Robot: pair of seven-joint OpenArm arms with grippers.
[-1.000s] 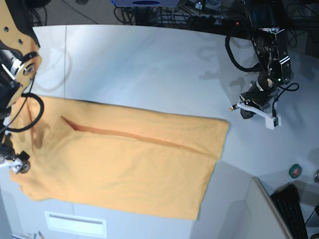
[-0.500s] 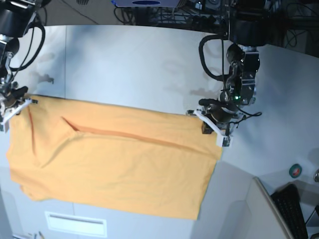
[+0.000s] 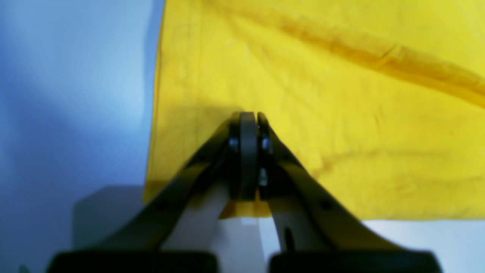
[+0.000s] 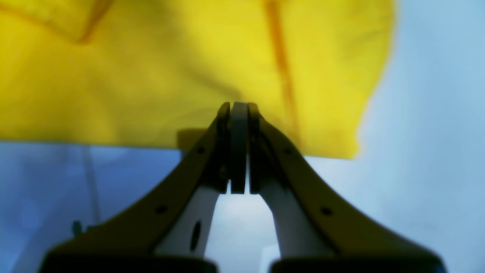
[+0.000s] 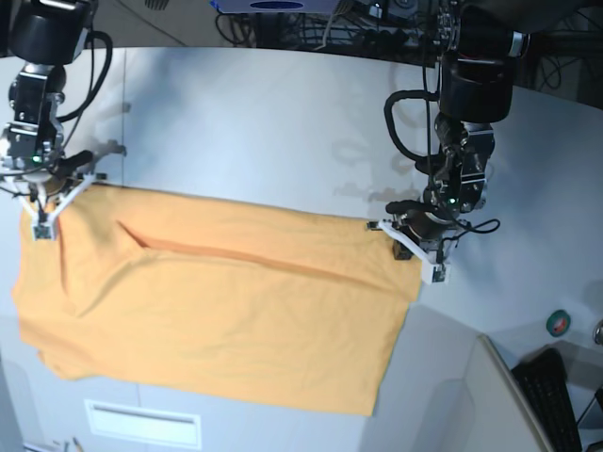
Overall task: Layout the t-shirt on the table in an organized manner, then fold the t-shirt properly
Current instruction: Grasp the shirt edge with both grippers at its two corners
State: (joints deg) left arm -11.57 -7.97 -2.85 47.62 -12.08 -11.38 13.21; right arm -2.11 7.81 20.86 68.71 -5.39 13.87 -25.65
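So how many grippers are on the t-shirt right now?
2. The left gripper is shut at the t-shirt's far right corner in the base view; the right gripper is shut at its far left corner.

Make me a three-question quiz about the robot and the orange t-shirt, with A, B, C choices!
1. Where does the t-shirt lie?
A. on the table
B. on a chair
C. in a basket

2. How many arms reach the shirt?
A. one
B. two
C. three

3. How are the jaws of the left end effector?
A. wide open
B. shut over the t-shirt
C. shut on a cup

Answers: 1 A, the cloth is spread on the pale tabletop. 2 B, the left end effector and the right end effector sit at opposite far corners. 3 B, its wrist view shows shut jaws over the yellow-orange cloth.
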